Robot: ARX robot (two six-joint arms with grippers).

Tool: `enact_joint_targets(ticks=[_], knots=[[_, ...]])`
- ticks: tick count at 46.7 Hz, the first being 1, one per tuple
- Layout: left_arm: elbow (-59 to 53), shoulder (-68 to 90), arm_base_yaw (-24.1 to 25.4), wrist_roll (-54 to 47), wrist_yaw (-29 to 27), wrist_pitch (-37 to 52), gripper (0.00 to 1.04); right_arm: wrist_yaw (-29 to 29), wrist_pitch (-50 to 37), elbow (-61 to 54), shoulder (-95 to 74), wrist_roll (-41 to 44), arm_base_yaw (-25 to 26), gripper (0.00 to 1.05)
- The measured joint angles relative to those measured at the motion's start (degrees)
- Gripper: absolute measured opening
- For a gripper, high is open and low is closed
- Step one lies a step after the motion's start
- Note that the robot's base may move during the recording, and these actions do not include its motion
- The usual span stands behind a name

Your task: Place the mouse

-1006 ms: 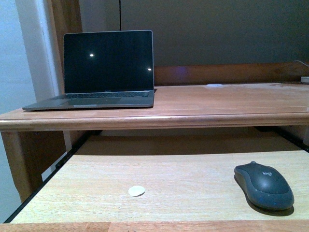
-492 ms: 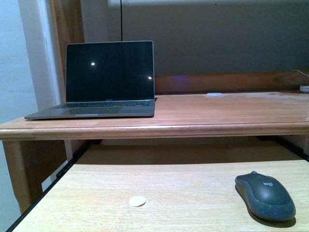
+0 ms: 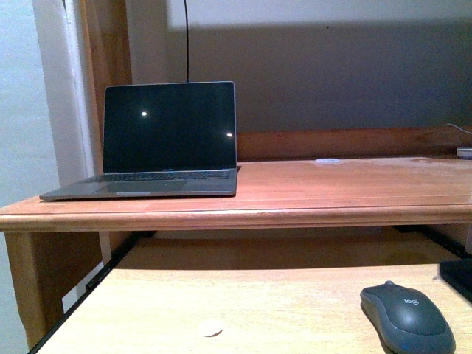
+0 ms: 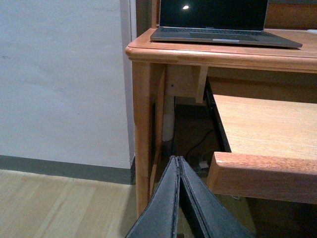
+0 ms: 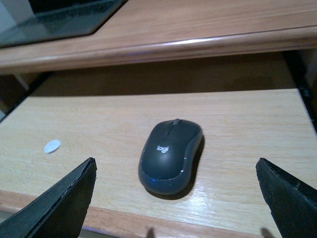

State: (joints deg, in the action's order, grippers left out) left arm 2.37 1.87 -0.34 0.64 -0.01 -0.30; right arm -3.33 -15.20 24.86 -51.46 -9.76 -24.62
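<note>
- The mouse (image 5: 171, 156) lies on the lower tray (image 5: 99, 119), toward its right side and close to the front lip.
- The right gripper (image 5: 174, 160) hangs wide open and empty. In its wrist view one finger shows on each side of the mouse, both well clear of it.
- The mouse sits straight ahead of that gripper and below it, about centred in the gap.
- Its long axis runs front to back, slightly skewed, with the wheel end toward the desk. The open jaws therefore span its short width, which I judge a good line for a grasp.
- The left gripper (image 4: 177, 163) is closed flat on nothing. It is off the left end of the desk, near the leg (image 4: 141, 124), well apart from the mouse.
- The right arm is plainly the nearer, and the move looks to be its own.
- Edges to mind: the desk top (image 3: 332, 184) overhangs the tray's back part, and a dark rail runs along the tray's far right edge.
- Any lift would likely need to come toward the robot before rising past that overhang.
- Open room: bare tray lies left of the mouse, holding only a small white disc (image 5: 52, 146) well apart from it.
- Above, the laptop (image 3: 169, 133) takes the left of the desk top; the wood to its right is broad and mostly bare.
</note>
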Motion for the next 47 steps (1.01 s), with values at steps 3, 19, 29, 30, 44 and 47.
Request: enact_joint_targets(ticks=[3, 19, 29, 30, 44, 47], knots=[[-1.53, -1.27, 0.02, -0.02, 0.00, 0.02, 0.03, -2.14, 0.28, 1.51, -3.02, 1.57, -2.71, 0.97], [-1.90, -1.55, 0.02, -0.02, 0.00, 0.02, 0.03, -12.66, 2.23, 6.10, -10.88, 5.77, -12.66, 0.97], [-1.88, -1.55, 0.02, -0.02, 0.00, 0.02, 0.29, -17.73, 1.29, 8.74, -17.49, 7.43, -14.27, 0.97], [-1.90, -1.55, 0.02, -0.02, 0.00, 0.02, 0.33, -18.32, 1.22, 9.18, -18.29, 7.67, -14.25, 0.97], [-1.88, -1.55, 0.02, -0.02, 0.00, 0.02, 0.79, -21.55, 4.11, 15.93, -26.91, 7.67, -11.87, 0.97], [-1.88, -1.55, 0.02, -0.02, 0.00, 0.02, 0.87, -22.18, 5.46, 17.07, -28.35, 7.43, -11.37, 0.97]])
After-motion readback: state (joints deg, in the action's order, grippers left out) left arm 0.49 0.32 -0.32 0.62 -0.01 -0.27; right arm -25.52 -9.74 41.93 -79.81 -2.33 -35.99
